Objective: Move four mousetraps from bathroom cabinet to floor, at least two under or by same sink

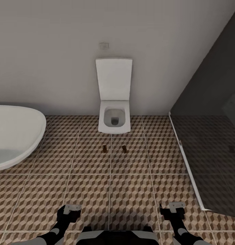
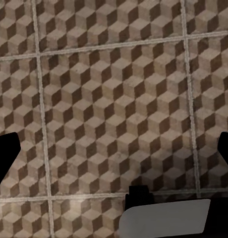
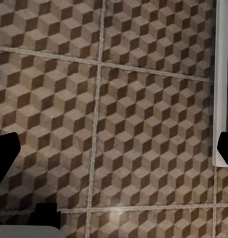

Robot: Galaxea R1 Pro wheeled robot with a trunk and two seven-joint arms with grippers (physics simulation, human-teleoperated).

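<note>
Mousetraps [image 1: 105, 149] [image 1: 124, 148] lay on the bathroom floor [image 1: 131, 190] at 12 o'clock before the toilet [image 1: 114, 117], while both grippers [image 1: 72, 208] [image 1: 172, 208] hung wide open, empty.

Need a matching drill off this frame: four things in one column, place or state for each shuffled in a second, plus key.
Things:
1. toilet
2. bathtub
3. two mousetraps
4. shower glass panel

Places or states:
A. along the right side, dark
B. at the left edge, white and oval
C. against the far wall, lid up
D. flat on the bathroom floor just in front of the toilet

Pairs: 1-C, 2-B, 3-D, 4-A
</note>
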